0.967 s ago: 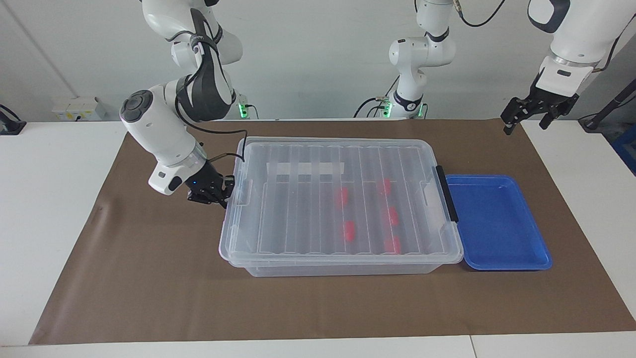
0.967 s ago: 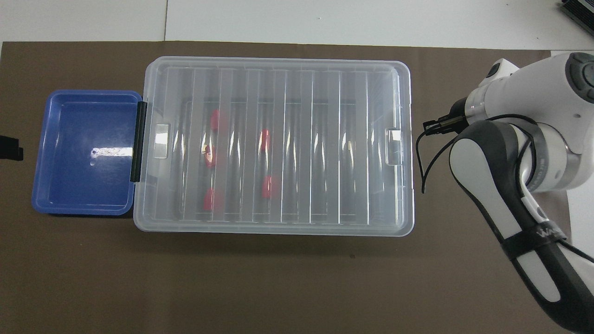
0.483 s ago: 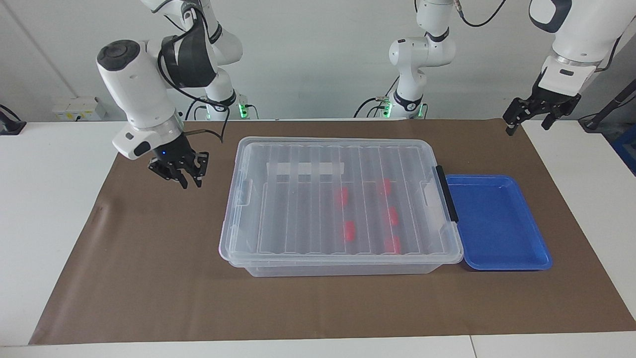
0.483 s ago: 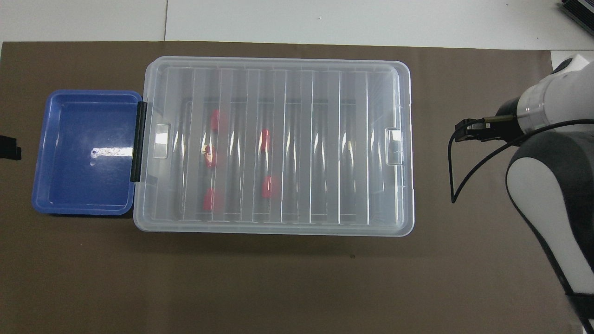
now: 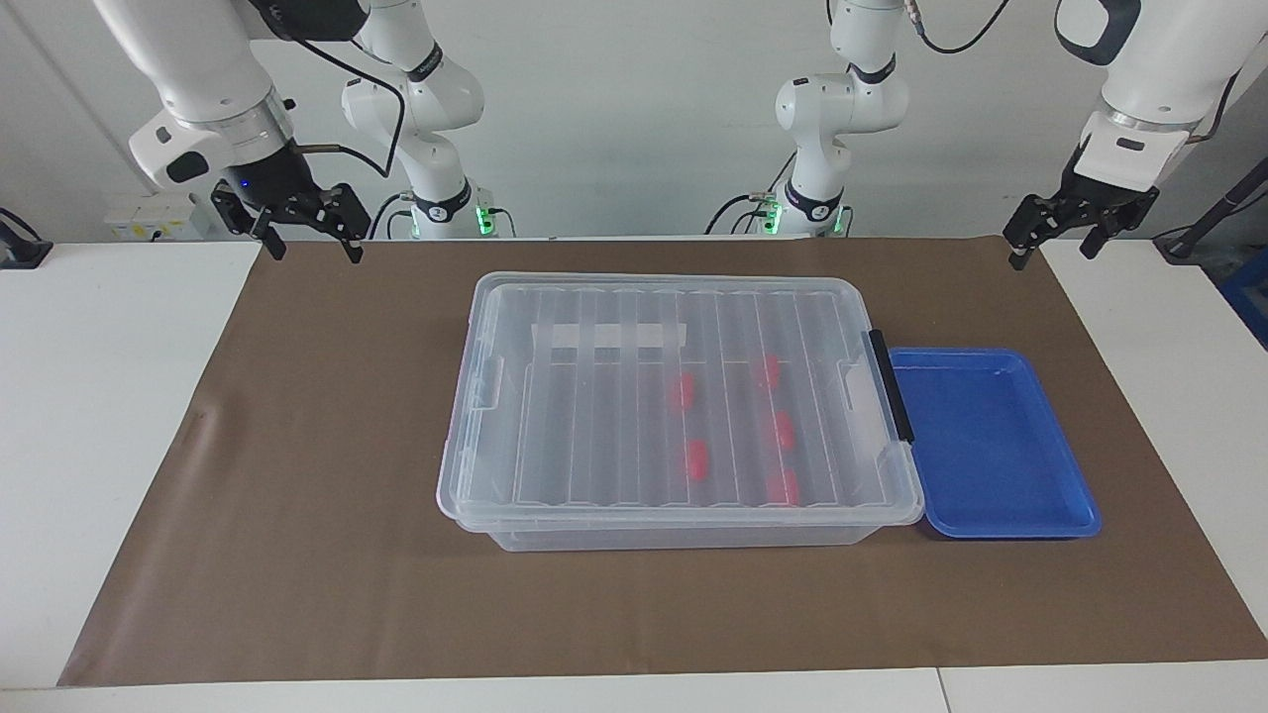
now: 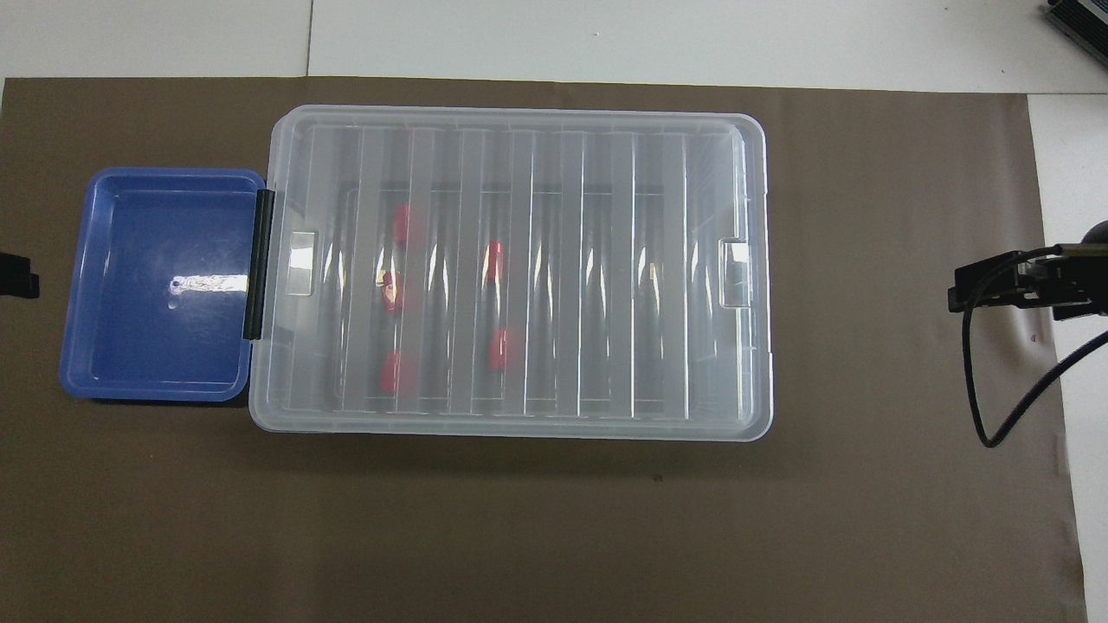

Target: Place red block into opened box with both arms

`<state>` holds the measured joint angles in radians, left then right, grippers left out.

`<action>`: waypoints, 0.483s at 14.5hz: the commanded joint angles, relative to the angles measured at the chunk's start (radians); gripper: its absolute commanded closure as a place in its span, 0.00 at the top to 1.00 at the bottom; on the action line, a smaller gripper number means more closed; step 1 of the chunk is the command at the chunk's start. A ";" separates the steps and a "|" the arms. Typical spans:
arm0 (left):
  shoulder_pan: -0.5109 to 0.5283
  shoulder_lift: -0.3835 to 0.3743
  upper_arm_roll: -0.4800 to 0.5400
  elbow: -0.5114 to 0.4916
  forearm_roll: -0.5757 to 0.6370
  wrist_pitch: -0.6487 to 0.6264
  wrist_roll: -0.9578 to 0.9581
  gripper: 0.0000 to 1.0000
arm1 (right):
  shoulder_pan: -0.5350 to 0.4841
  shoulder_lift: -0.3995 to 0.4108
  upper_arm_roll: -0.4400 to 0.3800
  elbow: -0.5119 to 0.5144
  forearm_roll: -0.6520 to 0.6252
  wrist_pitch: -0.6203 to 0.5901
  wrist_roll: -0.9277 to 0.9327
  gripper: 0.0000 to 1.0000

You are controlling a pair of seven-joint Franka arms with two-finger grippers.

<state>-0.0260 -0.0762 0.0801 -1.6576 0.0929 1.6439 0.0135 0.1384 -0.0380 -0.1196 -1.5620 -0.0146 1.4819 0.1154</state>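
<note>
The box (image 5: 674,297) (image 6: 519,130) stands mid-mat with its ribbed clear lid lying on it. Several red blocks show through the lid, among them one red block (image 5: 697,459) (image 6: 499,348) near the middle. My right gripper (image 5: 317,250) (image 6: 1021,285) hangs open and empty, raised over the mat's corner at the right arm's end, well apart from the box. My left gripper (image 5: 1052,253) (image 6: 17,275) hangs open and empty over the mat's corner at the left arm's end, where that arm waits.
A shallow blue tray (image 5: 991,446) (image 6: 156,285) with nothing in it lies against the box's black end handle (image 5: 890,396) at the left arm's end. A brown mat (image 5: 297,495) covers the white table under everything.
My right gripper has left the box's end clip, risen and drawn back toward its base, going from shut to open. The left arm, box and blocks have not moved.
</note>
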 commanded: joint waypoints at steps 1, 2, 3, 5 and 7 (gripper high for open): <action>-0.011 -0.030 0.010 -0.037 0.004 0.030 -0.012 1.00 | -0.002 -0.011 0.009 -0.013 -0.027 -0.009 0.006 1.00; -0.011 -0.030 0.010 -0.037 0.004 0.028 -0.012 1.00 | -0.002 -0.013 0.009 -0.022 -0.027 0.009 0.003 1.00; -0.011 -0.030 0.010 -0.037 0.004 0.027 -0.014 1.00 | -0.002 -0.017 0.011 -0.038 -0.027 0.012 0.003 1.00; -0.020 -0.030 0.010 -0.037 0.004 0.024 -0.015 1.00 | -0.002 -0.023 0.011 -0.047 -0.027 0.025 -0.005 1.00; -0.022 -0.030 0.010 -0.033 0.004 0.016 -0.015 1.00 | 0.000 -0.026 0.011 -0.055 -0.027 0.028 -0.008 1.00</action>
<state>-0.0281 -0.0762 0.0795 -1.6577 0.0929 1.6480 0.0135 0.1389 -0.0402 -0.1153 -1.5792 -0.0211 1.4837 0.1152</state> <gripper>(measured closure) 0.000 0.000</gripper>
